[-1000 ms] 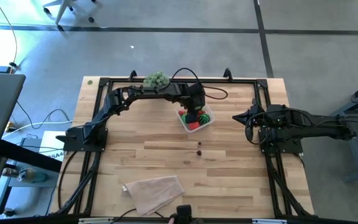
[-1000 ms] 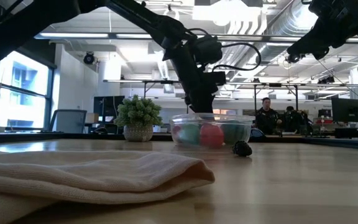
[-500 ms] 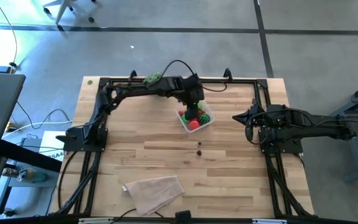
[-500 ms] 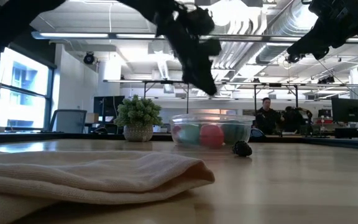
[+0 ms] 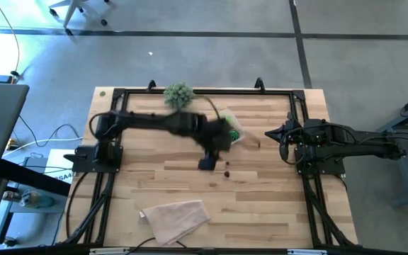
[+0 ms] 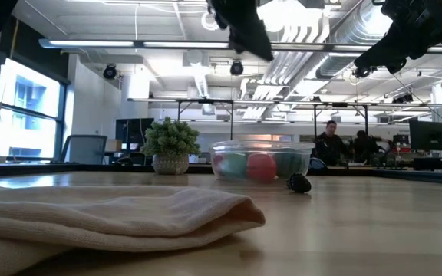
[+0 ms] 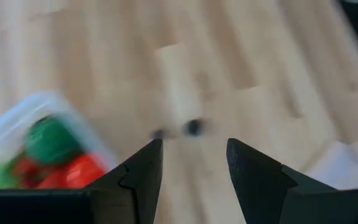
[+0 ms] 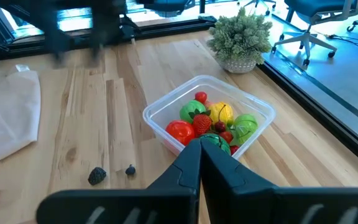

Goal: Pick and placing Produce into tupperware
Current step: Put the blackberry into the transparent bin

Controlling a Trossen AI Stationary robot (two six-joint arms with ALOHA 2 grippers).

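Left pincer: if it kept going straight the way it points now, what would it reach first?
Probably the two small dark produce pieces on the bare table, just beyond the open, empty left pincer. The tupperware lies off to one side; depth is uncertain.

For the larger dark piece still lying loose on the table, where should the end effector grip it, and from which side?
The larger dark piece is a small rounded lump lying apart from the tiny piece and the tupperware. Likely best: come straight down from above and pinch across its middle, fingers either side. The left end effector, open and empty, faces the pieces.
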